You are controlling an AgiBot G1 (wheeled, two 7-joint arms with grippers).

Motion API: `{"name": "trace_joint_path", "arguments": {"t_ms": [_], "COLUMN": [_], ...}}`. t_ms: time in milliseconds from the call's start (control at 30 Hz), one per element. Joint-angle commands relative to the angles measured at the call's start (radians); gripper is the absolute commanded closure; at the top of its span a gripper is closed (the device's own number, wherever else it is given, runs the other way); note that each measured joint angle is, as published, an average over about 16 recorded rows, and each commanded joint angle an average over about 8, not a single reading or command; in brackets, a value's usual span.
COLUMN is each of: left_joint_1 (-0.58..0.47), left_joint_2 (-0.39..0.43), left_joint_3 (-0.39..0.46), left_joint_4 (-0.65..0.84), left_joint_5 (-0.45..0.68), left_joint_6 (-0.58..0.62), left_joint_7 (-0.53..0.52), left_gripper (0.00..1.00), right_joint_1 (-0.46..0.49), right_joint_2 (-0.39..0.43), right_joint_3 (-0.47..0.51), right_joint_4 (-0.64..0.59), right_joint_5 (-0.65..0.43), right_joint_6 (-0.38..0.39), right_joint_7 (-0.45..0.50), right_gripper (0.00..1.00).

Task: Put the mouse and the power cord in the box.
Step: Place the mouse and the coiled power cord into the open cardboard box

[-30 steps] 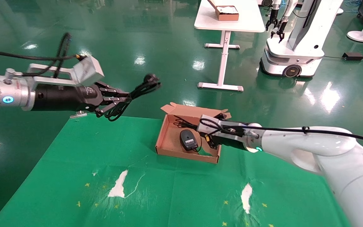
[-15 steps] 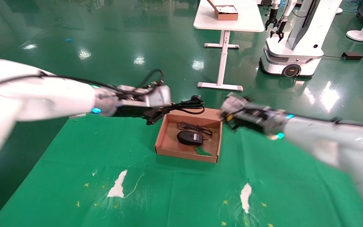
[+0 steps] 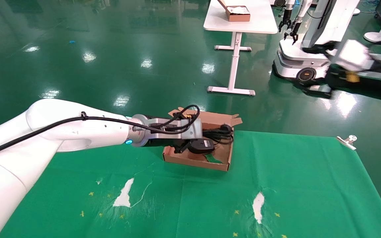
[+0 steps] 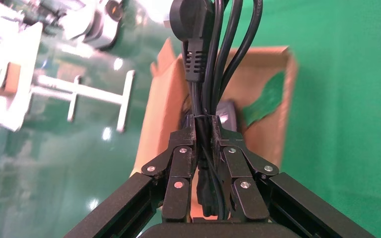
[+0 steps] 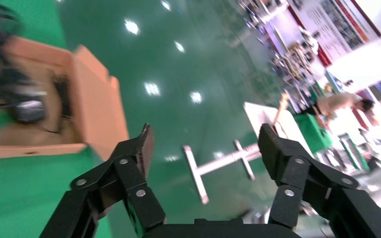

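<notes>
Clamped in my left gripper (image 4: 206, 148), the thick black coiled power cord (image 4: 209, 64) is hanging over the shallow brown cardboard box (image 3: 224, 158), its chunky plug reaching toward the far wall. I am judging the risk like this: the loops are springy, so on release they could spill over the low rim, or the plug could catch the flap. The small black oval mouse (image 3: 201, 145) is lying inside the box, right under the cord (it may get shoved). My right gripper (image 5: 206, 144) is hanging high off to my right, spread wide and carrying nothing.
</notes>
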Motion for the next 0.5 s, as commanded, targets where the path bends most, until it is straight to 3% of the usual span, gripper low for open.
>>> {"name": "trace_joint_path", "arguments": {"t_ms": [33,200,500], "left_joint_1": [0.004,0.008,0.021], "left_joint_2": [0.000,0.002,-0.023], "left_joint_3": [0.030,0.068,0.055], "left_joint_4": [-0.015,-0.039,-0.065], "left_joint_5": [-0.008,-0.017,-0.038], "left_joint_6": [-0.029,-0.052,-0.038], "left_joint_7": [-0.043,-0.073,-0.084], "left_gripper": [0.03,0.00,0.00], "right_joint_1": [0.015,0.030,-0.002], "right_joint_2": [0.045,0.085,0.092], "right_joint_3": [0.002,0.001,0.010], "right_joint_4": [0.000,-0.002,0.043], "right_joint_5": [0.005,0.005,0.024], "right_joint_6": [-0.076,-0.144,-0.149], "right_joint_7": [0.000,0.010,0.047], "right_gripper": [0.00,0.00,0.00]}}
